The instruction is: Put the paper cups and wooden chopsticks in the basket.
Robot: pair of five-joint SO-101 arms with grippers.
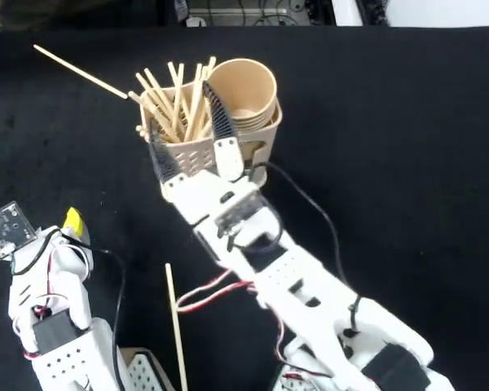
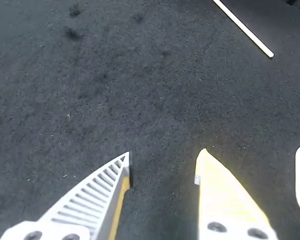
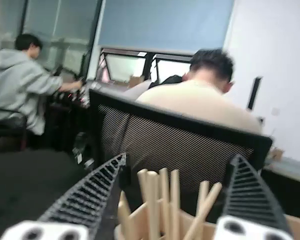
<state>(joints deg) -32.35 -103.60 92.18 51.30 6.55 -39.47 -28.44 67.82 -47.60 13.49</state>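
Note:
A beige basket point(image 1: 197, 155) stands at the back of the black table. It holds a bundle of wooden chopsticks point(image 1: 175, 106) and stacked paper cups point(image 1: 244, 90). My right gripper point(image 1: 179, 112) hovers open over the basket, one black finger on each side of the chopsticks point(image 3: 160, 200), gripping nothing point(image 3: 180, 159). One loose chopstick point(image 1: 80, 72) lies left of the basket, another point(image 1: 177, 326) near the front between the arms. My left gripper point(image 2: 165, 154) is open and empty just above the cloth at the front left, a chopstick point(image 2: 242, 27) lying beyond it.
The left arm point(image 1: 49, 285) stands at the front left, the right arm point(image 1: 310, 285) stretches from the front right to the basket. Bare black cloth point(image 1: 407, 147) covers the table's right side. Red and black cables trail between the arms.

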